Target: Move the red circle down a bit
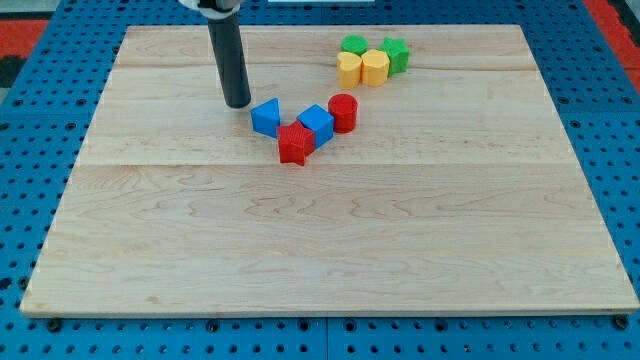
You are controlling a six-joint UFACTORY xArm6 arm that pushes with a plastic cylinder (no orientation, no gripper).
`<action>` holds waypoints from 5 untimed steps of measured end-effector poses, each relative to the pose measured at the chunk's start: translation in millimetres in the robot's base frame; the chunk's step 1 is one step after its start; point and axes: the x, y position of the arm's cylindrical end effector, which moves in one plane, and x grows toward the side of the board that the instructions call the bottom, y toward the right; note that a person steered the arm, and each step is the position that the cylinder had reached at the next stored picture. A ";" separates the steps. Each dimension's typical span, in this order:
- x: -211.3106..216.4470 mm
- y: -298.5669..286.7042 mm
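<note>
Camera view: my tip [238,103], a bare rod with no pincer to open or close, sits left of the blue triangle [266,117], well apart from the red circle [343,112], which touches the blue cube [316,124]; the push looks unstarted. Two blue, two red (one a star [294,144]), two yellow [363,68], two green [375,49] blocks.

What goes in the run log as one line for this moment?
tip: left of blue triangle, apart | red circle: beside blue cube, unmoved | red star: below cube | contact: none

My tip [238,103] — left of blocks [310,122], seemingly apart
</note>
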 end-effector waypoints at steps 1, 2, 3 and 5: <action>19.0 44.7; 9.4 31.2; -36.5 50.0; -22.9 155.7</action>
